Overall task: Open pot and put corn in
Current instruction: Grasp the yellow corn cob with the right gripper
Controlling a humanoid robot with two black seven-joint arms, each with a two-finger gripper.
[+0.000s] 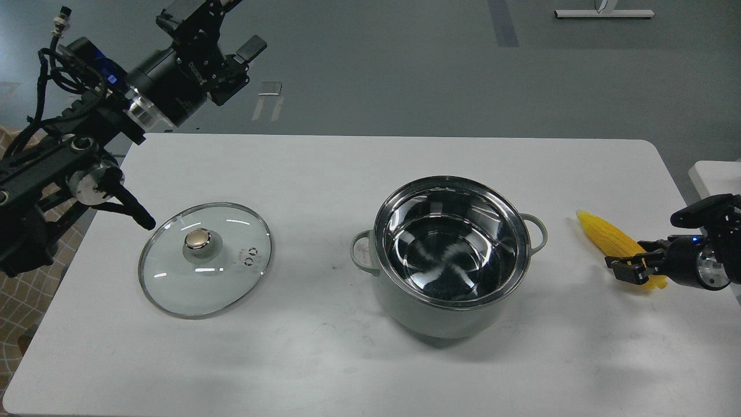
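The corn (pixel 611 237) lies flat near the right edge of the table (pixel 324 359), its long axis running diagonally with the pointed tip aimed at the far-left and toward the pot (pixel 451 255); note that the right gripper (pixel 628 267) sits at the thick near end, fingers closed around the cob, judged to be a grasp for lifting. The pot stands open just right of the table's centre, well apart from the corn. The lid (pixel 205 259) rests knob-up toward the left edge, clear of the pot, and the left gripper (pixel 228 35) hangs raised beyond the far-left corner, fingers spread and holding nothing.
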